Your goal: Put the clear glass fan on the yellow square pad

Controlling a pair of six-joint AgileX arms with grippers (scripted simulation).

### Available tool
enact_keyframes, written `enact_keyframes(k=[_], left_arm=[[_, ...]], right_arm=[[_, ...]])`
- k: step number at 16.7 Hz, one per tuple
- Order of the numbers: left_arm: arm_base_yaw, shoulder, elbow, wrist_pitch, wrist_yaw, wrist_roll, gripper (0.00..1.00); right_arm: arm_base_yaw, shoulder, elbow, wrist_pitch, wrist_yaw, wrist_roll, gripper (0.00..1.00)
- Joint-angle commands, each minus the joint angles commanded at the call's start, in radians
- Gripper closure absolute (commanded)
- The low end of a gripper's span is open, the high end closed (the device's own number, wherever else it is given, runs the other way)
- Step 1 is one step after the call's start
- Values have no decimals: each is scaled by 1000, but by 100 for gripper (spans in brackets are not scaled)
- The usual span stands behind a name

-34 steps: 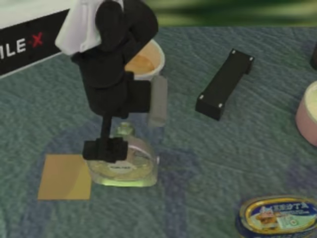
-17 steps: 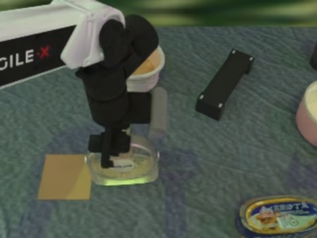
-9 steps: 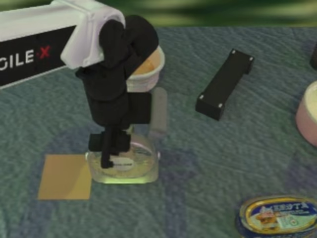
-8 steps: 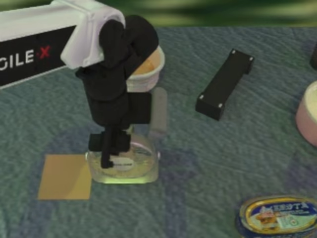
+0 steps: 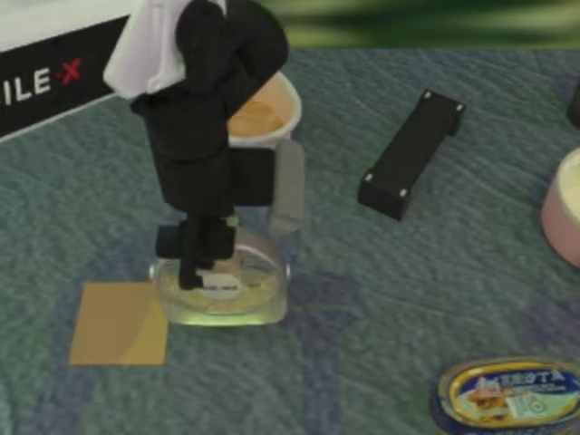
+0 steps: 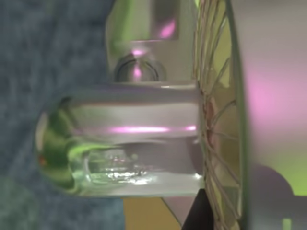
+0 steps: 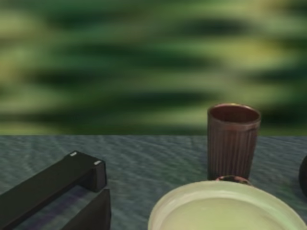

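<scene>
The clear glass fan is upright under my left arm, its left rim reaching just over the right edge of the yellow square pad. My left gripper is shut on the fan from above, near its left side. In the left wrist view the fan fills the picture, with one dark finger against its grille and a bit of the pad behind. My right gripper is out of view.
A white bowl with orange contents sits behind the left arm. A black block lies at centre right, a pink bowl at the right edge, a printed tin at front right. The right wrist view shows a brown ribbed cup.
My left gripper came down onto the fan and shut on it. The fan has since shifted a little up and to the left with the gripper, toward the pad.
</scene>
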Motion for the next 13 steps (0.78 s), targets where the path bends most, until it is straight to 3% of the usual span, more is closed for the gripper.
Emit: enact_keyframes(k=[8, 13], left_arm=[[5, -13, 80, -85, -1, 4, 100], [137, -126, -25, -98, -2, 128, 100]], right_arm=[[0, 0, 0, 0, 0, 0, 0], [0, 0, 0, 0, 0, 0, 0]])
